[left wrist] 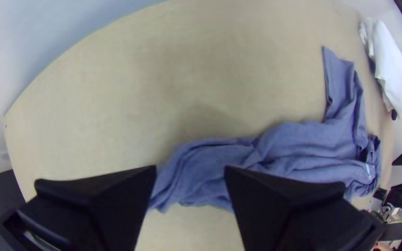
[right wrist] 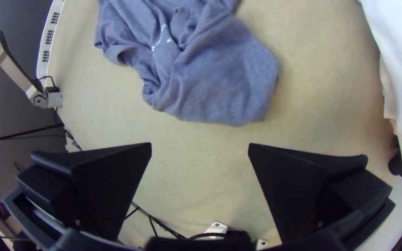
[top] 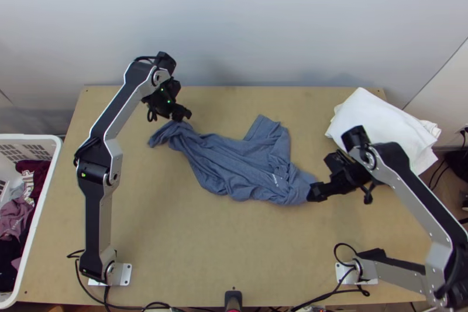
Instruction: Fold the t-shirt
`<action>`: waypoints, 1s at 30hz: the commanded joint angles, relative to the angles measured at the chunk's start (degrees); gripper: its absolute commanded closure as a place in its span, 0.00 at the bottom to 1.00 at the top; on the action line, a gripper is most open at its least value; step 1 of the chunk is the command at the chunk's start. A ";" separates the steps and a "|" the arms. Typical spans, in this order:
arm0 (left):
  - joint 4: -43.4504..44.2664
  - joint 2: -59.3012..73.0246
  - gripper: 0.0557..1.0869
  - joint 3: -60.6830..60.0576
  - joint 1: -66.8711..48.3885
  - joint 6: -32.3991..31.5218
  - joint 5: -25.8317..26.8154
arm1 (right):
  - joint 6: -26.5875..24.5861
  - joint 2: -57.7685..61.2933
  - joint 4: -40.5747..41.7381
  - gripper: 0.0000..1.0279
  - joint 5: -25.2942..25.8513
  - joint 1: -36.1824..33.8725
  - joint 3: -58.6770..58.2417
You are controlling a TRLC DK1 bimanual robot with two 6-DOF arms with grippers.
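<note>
In the top view, the blue-grey fabric t-shirt was seen crumpled and bunched lengthwise across the light wooden table, with a sleeve-like flap sticking out towards the far edge. The black two-fingered left gripper was placed at the shirt's narrow left end, and the black two-fingered right gripper at its right end. A folded white cloth was laid at the far right corner, partly covered from sight by the right arm. Beside the table's left edge, dark red, mauve and black garments were held in a white plastic basket. In the left wrist view, the left gripper was spread apart, with the shirt's narrow end seen between its fingers; no grip on it could be made out. In the right wrist view, the right gripper was opened wide and empty, bare wood being seen between its fingers, with the shirt's wrinkled, white-printed part near them.
</note>
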 commanded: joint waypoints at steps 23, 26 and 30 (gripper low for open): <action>2.49 -23.80 0.05 -33.38 -29.05 -5.43 -12.97 | 0.17 23.22 18.63 0.47 4.25 5.38 12.63; 2.93 -24.33 0.05 -34.78 -30.98 -5.87 -13.14 | 0.25 24.10 18.80 0.48 4.77 6.17 12.45; 3.19 -24.33 0.05 -35.05 -31.16 -5.87 -13.58 | 0.25 24.27 20.39 0.66 5.04 6.70 10.17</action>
